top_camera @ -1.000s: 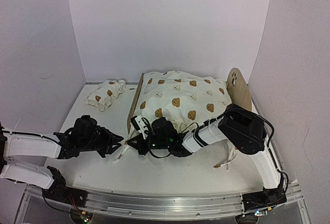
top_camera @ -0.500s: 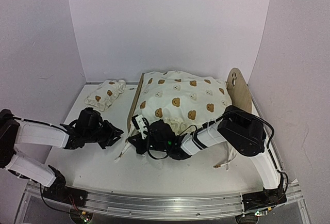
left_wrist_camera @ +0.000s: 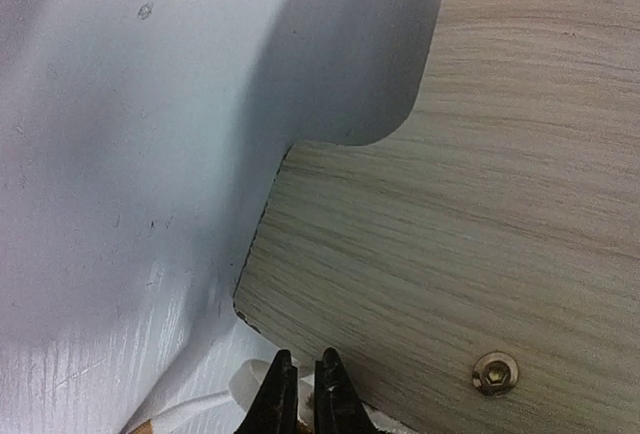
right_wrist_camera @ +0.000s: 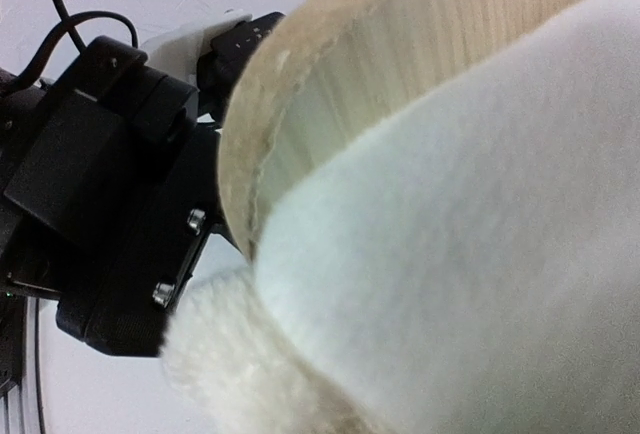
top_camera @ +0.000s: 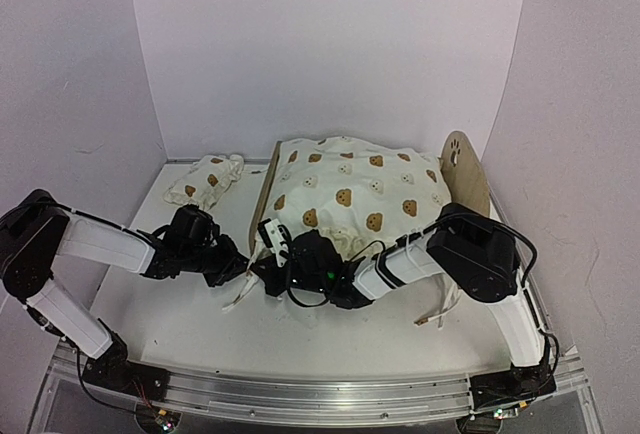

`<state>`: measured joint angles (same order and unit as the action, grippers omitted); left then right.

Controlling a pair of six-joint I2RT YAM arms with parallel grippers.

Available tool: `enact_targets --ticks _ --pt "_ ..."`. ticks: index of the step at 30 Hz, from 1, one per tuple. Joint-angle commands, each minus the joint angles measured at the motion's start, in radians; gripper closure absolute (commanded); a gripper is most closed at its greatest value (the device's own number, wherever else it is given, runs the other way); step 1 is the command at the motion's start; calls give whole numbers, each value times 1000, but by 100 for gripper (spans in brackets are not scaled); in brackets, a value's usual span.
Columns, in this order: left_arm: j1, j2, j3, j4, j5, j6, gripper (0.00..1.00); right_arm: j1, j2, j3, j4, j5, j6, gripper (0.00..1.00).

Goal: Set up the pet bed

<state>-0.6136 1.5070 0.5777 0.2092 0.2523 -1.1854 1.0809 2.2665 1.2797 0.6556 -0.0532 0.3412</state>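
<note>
The small light plywood pet bed [top_camera: 468,189] is standing mid-table, toward one o'clock, with its paw-cutout board at three o'clock and its other board at nine. A large cream bear-print cushion [top_camera: 345,194] is lying heaped over it and covering the base. At the bed's seven o'clock corner the left gripper [left_wrist_camera: 304,396] is pointing at the board's lower edge. Its fingers are standing almost together, a thin slit between them, beside a white tie [left_wrist_camera: 243,386]; whether they are pinching it cannot be told. The right gripper [top_camera: 265,259] is sitting at that same corner with fingers closed; what they hold, if anything, cannot be told. A small bear-print pillow [top_camera: 205,182] is lying at ten o'clock, apart, on the white table [top_camera: 330,344].
</note>
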Motion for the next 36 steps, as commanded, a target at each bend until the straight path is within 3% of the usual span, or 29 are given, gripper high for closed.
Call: enact_targets --ticks 1,7,13,24,33,36 --pt "-27 -16 5 39 143 29 91 -13 -75 -3 55 52 -5 100" --pt "-55 -100 -23 46 147 -6 92 -14 -67 -4 57 61 -19 100" --pt "-121 -96 -27 67 119 -52 93 -29 -30 47 72 -77 -34 100" --pt "-107 -187 -129 103 75 -85 93 -29 -32 26 139 -105 -41 100" --pt "-49 -386 -205 59 42 -41 85 -44 -34 7 149 -142 -57 100" --pt "-26 -426 -188 -33 -20 -19 76 -44 -36 9 149 -157 -62 100"
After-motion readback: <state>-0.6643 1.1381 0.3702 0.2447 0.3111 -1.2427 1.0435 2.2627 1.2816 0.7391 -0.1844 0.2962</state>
